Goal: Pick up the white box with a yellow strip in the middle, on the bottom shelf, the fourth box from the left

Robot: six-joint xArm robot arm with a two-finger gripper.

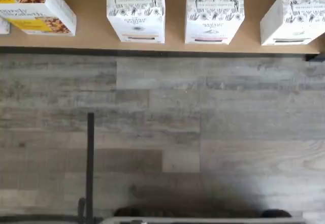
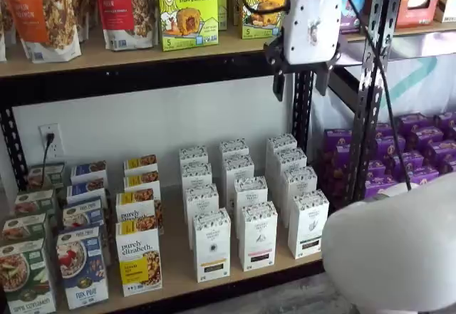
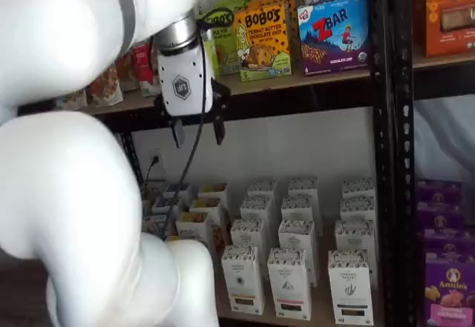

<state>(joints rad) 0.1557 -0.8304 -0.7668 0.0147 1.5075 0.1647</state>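
The white box with a yellowish-brown strip [image 1: 135, 14] stands at the front of the bottom shelf [image 1: 91, 40], right of a purely elizabeth box. It shows in both shelf views [image 2: 211, 245] [image 3: 243, 279], upright, with similar white cartons behind it and to its right. The shelf's pale board also shows in a shelf view [image 2: 178, 280]. My gripper [image 2: 301, 82] hangs high above the box, level with the upper shelf's front edge, and also shows in a shelf view [image 3: 199, 133]. Its two black fingers stand apart with a plain gap and hold nothing.
A purely elizabeth box [image 1: 35, 5] [image 2: 139, 257] stands left of the white box. White cartons with pink [image 1: 214, 17] and black [image 1: 292, 18] strips stand to its right. A black upright [image 2: 370, 79] and purple boxes [image 2: 417, 150] lie further right. My white arm [image 3: 74, 193] fills the left.
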